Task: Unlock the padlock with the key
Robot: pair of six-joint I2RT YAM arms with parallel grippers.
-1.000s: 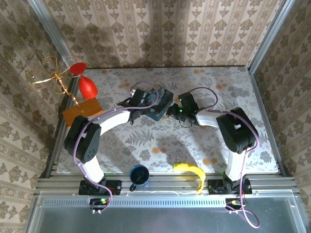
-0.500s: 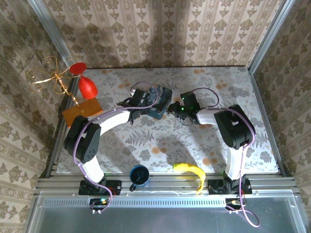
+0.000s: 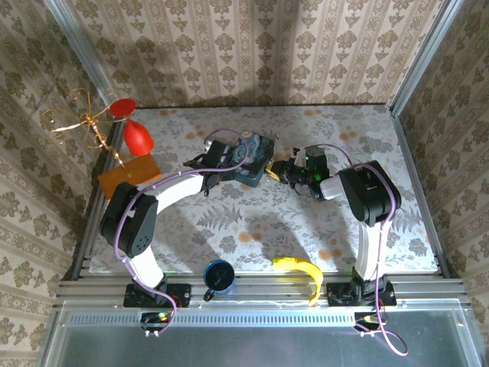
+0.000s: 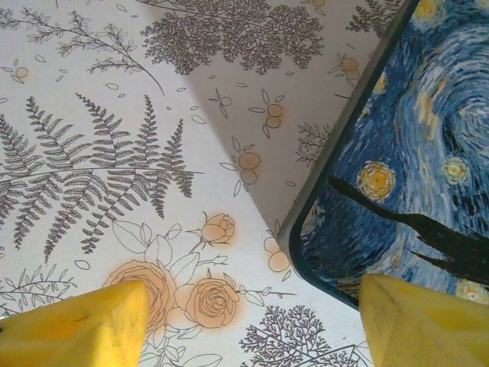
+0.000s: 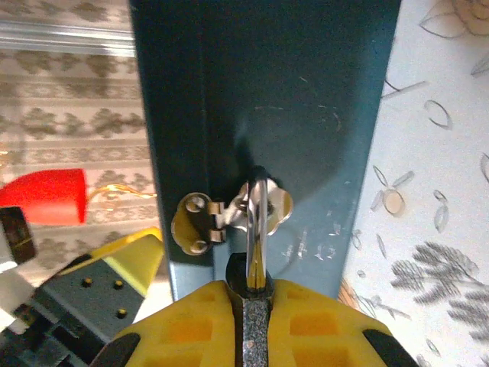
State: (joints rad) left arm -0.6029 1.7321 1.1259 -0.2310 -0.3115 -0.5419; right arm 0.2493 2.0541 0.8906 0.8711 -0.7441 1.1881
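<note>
The padlock (image 5: 258,222) is a small silvery-grey lock whose shackle passes through the brass hasp (image 5: 197,222) on the side of the blue starry-night tin (image 3: 254,155). My right gripper (image 5: 256,306) is shut on the padlock's grey body, pointing at the tin's side wall from the right (image 3: 276,173). My left gripper (image 4: 256,325) is open over the tablecloth at the tin's left side, its right finger (image 4: 416,321) next to the tin's corner (image 4: 390,176). I cannot make out a key.
A red cone (image 3: 138,136), an orange block (image 3: 128,170) and a gold wire ornament (image 3: 79,120) stand at the left edge. A blue mug (image 3: 219,277) and a banana (image 3: 302,270) lie near the front rail. Wallpapered walls close in the table.
The right wrist has turned while keeping hold at the tin's side. The tin has tipped and shifted slightly toward the back. The left arm has stayed put.
</note>
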